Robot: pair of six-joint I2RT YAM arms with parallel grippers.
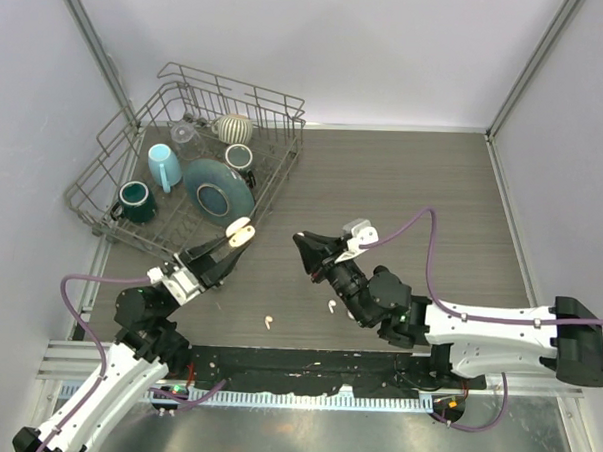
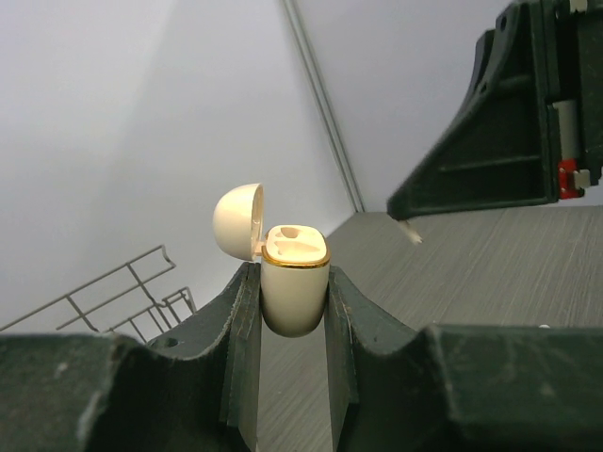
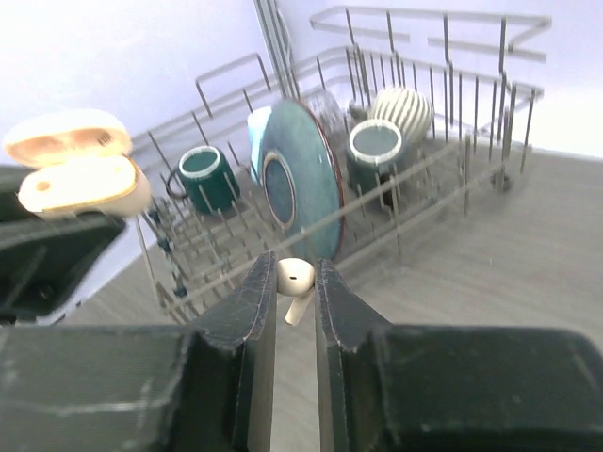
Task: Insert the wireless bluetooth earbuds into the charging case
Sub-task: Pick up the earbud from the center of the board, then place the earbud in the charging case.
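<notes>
The left fingers (image 2: 240,325) are clamped on the case (image 2: 294,282), pressing its two sides at mid-frame in the left wrist view. The case is cream with a gold rim. It stands upright with its mouth facing up and its lid (image 2: 237,219) swung open to the left. The right fingers (image 3: 256,306), only narrowly apart, pinch a white earbud (image 3: 294,279) at lower centre of the right wrist view, head up, stem pointing down and slightly left. A second earbud (image 1: 268,323) and a third earbud (image 1: 332,306) lie on the tabletop (image 1: 413,191), low in the top view.
</notes>
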